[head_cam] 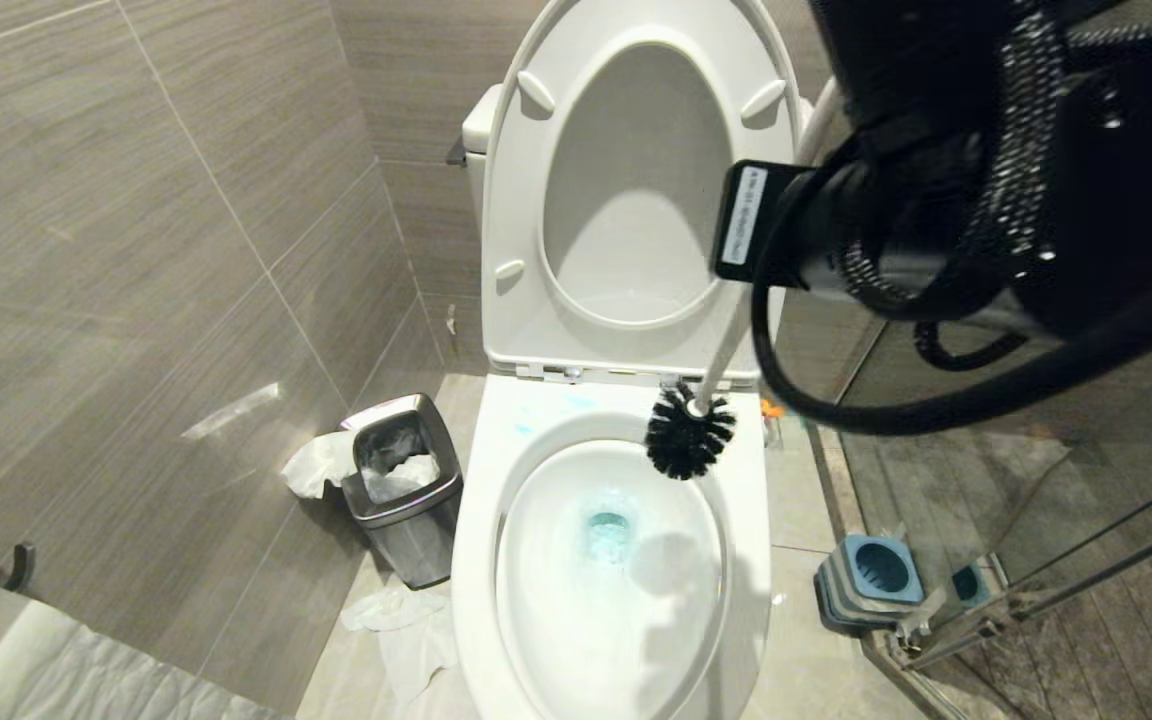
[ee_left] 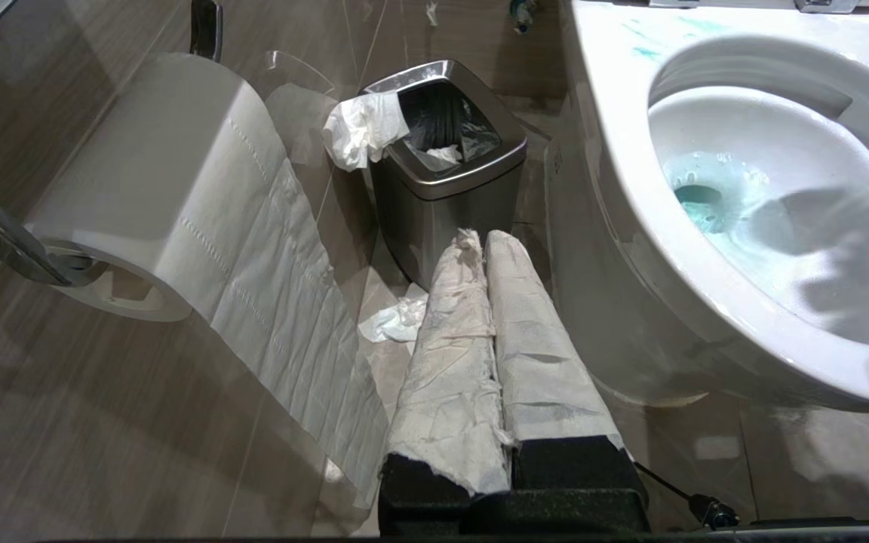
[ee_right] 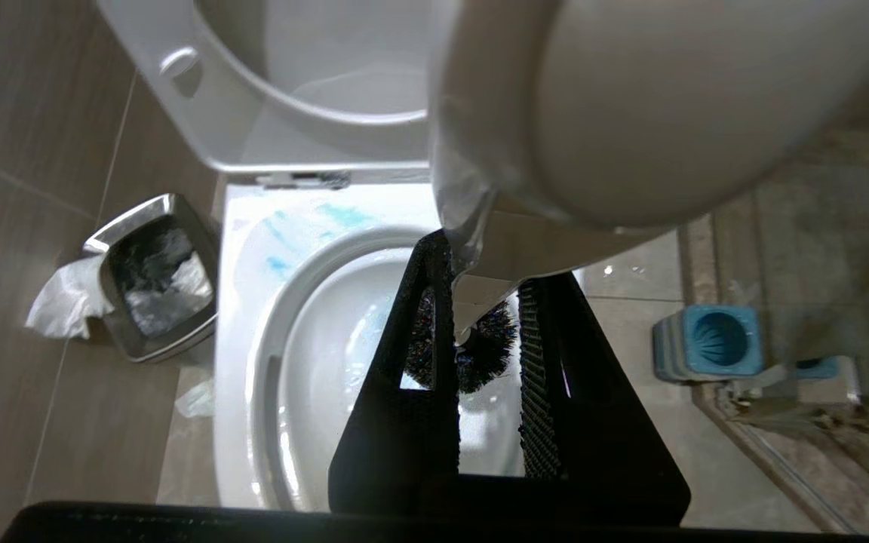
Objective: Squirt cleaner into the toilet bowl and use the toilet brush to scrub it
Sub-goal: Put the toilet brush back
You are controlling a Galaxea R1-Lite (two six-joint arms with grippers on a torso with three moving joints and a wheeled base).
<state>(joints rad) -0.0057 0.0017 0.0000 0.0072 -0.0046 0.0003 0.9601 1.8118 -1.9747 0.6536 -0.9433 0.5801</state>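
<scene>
The white toilet bowl (head_cam: pixel 481 520) stands open, with turquoise cleaner (head_cam: pixel 608 525) tinting the water at the drain and streaking the back rim (head_cam: pixel 526 425). My right gripper (head_cam: pixel 751 240) is shut on the pale handle (head_cam: pixel 726 345) of the toilet brush. Its black bristle head (head_cam: pixel 691 435) hangs over the bowl's back edge, above the water. In the right wrist view the handle (ee_right: pixel 631 98) fills the top and the bristles (ee_right: pixel 491 351) show between the black fingers (ee_right: pixel 434 302). My left gripper (ee_left: pixel 483 240), wrapped in tissue, is shut and parked beside the bowl (ee_left: pixel 615 113).
A steel waste bin (head_cam: pixel 406 500) with tissue stands left of the toilet. The blue-and-grey brush holder (head_cam: pixel 871 580) sits on the floor at the right by a glass shower door. The seat and lid (head_cam: pixel 636 180) are up. A toilet roll (ee_left: pixel 163 188) hangs at the left wall.
</scene>
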